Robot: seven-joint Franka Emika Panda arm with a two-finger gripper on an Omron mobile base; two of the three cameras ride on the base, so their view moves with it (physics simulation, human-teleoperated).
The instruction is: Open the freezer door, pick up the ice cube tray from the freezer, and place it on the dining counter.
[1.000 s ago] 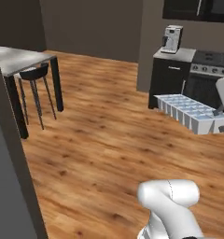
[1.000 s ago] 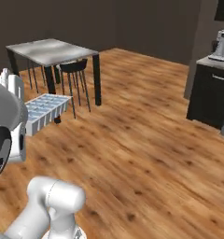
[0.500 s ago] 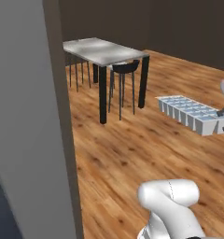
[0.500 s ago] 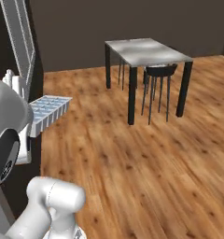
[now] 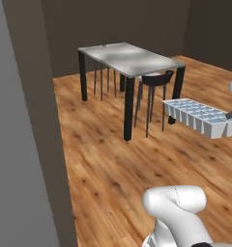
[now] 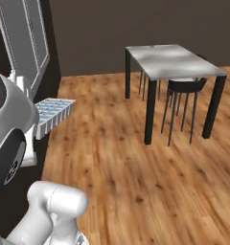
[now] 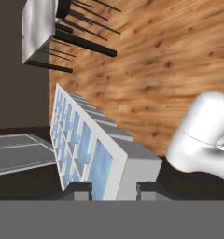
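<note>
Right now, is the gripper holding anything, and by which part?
Yes. The gripper is shut on the ice cube tray, pinching one short end of it; the rest of the tray sticks out unsupported above the wood floor.

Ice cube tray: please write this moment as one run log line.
phase: carry | gripper: shut on ice cube tray | tray: held above floor | dining counter: ahead, tray not placed

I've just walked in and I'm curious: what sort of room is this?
Probably a home kitchen-dining area: a marble-topped dining counter with a dark stool tucked under it, wood plank flooring, and an ice cube tray being carried.
</note>
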